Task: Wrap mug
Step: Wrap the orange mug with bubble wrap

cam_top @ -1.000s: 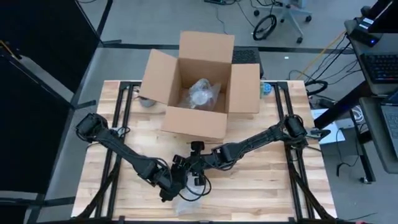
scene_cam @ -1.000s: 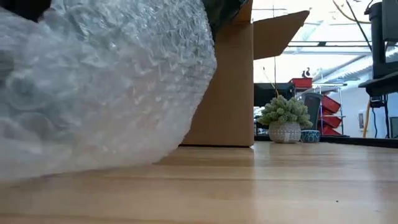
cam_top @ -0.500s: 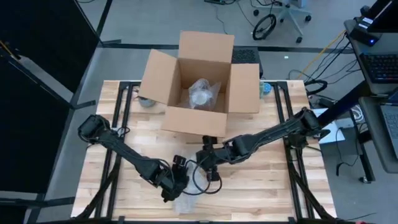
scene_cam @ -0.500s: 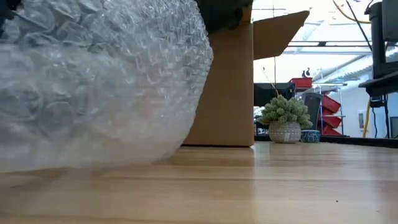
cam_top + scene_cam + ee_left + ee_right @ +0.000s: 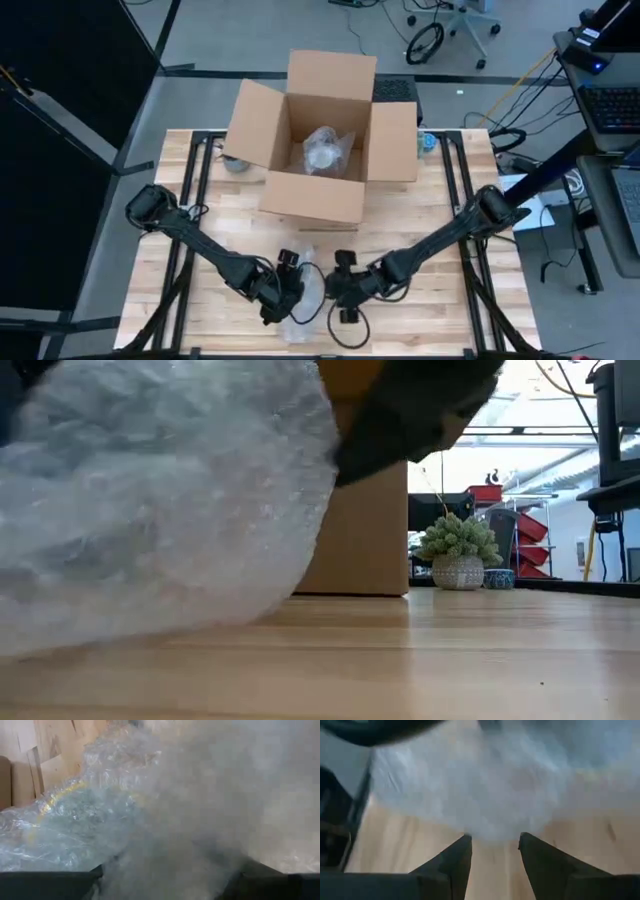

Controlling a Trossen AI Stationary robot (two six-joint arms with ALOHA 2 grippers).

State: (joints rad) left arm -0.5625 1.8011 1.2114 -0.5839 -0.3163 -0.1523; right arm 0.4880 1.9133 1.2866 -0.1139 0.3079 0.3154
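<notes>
A: Right gripper is at the near edge of the table, fingers apart w/ bare wood between them, tips just short of the bubble wrap.

B: And the left gripper?

A: Pressed into the same bundle from the other side. Can't tell if it's open or shut; wrap smothers its camera.

B: Where's the mug?

A: Partly visible through the plastic, a blue-green round shape with a yellow rim. It's inside that bundle (the plastic's cloudy). A wrapped lump already sits in the cardboard box.

B: Risks?

A: If the right closes on a loose outer layer only, the fold could spring open. Bundle's also near the table edge, so a push could shove it off.
</notes>
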